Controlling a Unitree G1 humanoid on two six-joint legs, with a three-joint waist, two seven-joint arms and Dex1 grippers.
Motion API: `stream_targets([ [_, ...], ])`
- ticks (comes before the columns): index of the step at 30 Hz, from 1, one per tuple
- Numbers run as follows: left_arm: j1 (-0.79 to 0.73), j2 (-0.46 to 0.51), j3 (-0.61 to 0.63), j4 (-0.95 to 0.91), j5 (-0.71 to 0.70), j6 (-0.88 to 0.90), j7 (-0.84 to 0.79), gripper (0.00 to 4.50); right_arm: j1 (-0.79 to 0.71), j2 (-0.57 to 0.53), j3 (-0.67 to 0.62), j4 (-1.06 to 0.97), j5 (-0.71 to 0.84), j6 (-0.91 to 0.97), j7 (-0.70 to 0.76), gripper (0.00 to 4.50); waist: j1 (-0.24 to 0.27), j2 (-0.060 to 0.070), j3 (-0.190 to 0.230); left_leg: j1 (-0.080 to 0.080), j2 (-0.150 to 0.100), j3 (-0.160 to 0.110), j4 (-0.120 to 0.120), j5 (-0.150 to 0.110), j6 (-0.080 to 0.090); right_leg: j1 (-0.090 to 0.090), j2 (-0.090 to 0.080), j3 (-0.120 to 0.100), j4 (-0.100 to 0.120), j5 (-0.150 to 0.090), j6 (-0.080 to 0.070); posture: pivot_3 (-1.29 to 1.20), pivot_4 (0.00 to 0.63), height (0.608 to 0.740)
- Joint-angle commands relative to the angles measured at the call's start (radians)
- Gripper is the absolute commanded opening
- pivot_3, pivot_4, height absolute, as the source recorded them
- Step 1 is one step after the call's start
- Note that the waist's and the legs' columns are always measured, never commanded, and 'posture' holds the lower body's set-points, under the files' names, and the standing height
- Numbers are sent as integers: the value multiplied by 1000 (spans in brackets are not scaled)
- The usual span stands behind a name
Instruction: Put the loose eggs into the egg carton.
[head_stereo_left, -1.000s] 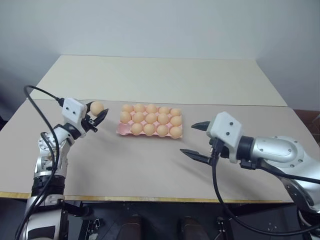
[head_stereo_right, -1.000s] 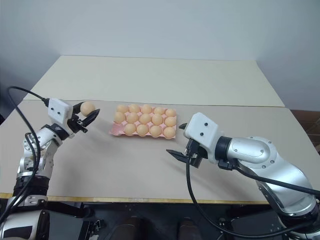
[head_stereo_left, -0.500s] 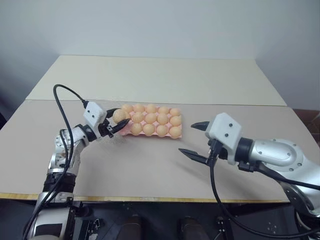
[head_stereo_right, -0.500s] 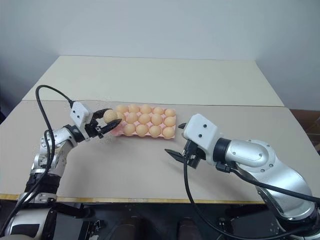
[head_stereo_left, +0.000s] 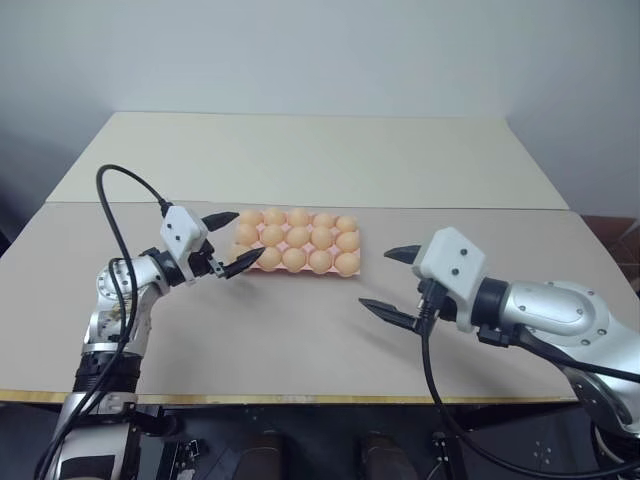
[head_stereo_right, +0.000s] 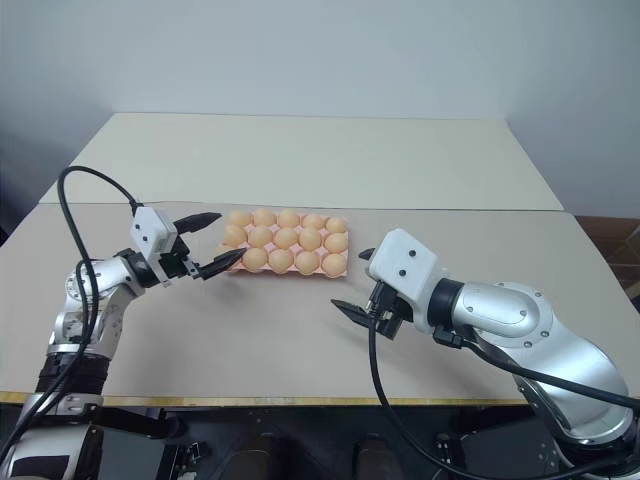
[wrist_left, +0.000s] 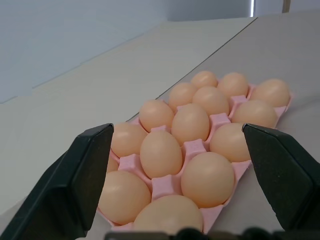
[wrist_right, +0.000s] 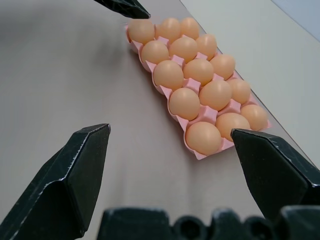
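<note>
The left gripper (head_stereo_left: 228, 240) is hovering empty, fingers spread wide, just beside the left end of the egg carton (head_stereo_left: 296, 268), whose long axis is running left to right. Every cup is holding an egg and no loose eggs are lying on the table (head_stereo_left: 300, 330); the right gripper (head_stereo_left: 393, 281), also spread wide and empty, is sitting apart from the carton's near right corner

1. Beige table (head_stereo_left: 300, 330), with a second, paler table (head_stereo_left: 300, 150) butted against its far edge.
2. Pink egg carton (head_stereo_left: 262, 267) sits on the near table, each visible cup holding an egg (head_stereo_left: 320, 261).
</note>
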Motion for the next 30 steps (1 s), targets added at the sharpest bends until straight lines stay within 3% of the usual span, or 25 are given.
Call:
stream_targets([
  [1, 102, 109, 103, -237, -119, 124, -47, 4483, -18, -30, -54, -2, 8, -19, 23, 4500, -7, 0, 0, 0, 1, 0, 0, 0, 0, -1, 0, 1, 0, 0, 0, 0, 150, 740],
  [7, 344, 290, 268, -453, -230, 241, -164, 4483, -23, -115, -161, 61, 84, -54, 169, 4500, -4, 1, 1, 2, 2, 1, -2, 0, 0, 1, 0, 1, -2, 0, 0, 0, 150, 740],
  [11, 457, 353, 394, -513, -264, 286, -209, 4483, -5, -208, -230, 135, 108, -114, 320, 4500, 4, 1, 1, 4, 2, 1, -1, 0, 0, 4, 0, 0, -3, 0, 0, 0, 150, 740],
  [20, 625, 402, 628, -586, -298, 379, -280, 4483, 47, -365, -267, 291, 60, -307, 583, 4500, 0, 2, 1, 5, 4, 2, -2, -1, 1, 6, 1, -1, -6, 0, 0, 0, 150, 740],
  [30, 668, 407, 767, -649, -331, 465, -271, 4483, 17, -380, -209, 409, -1, -423, 669, 4500, 0, 2, 1, 5, 4, 3, -2, -1, 1, 5, 1, 0, -6, 0, 0, 0, 150, 740],
])
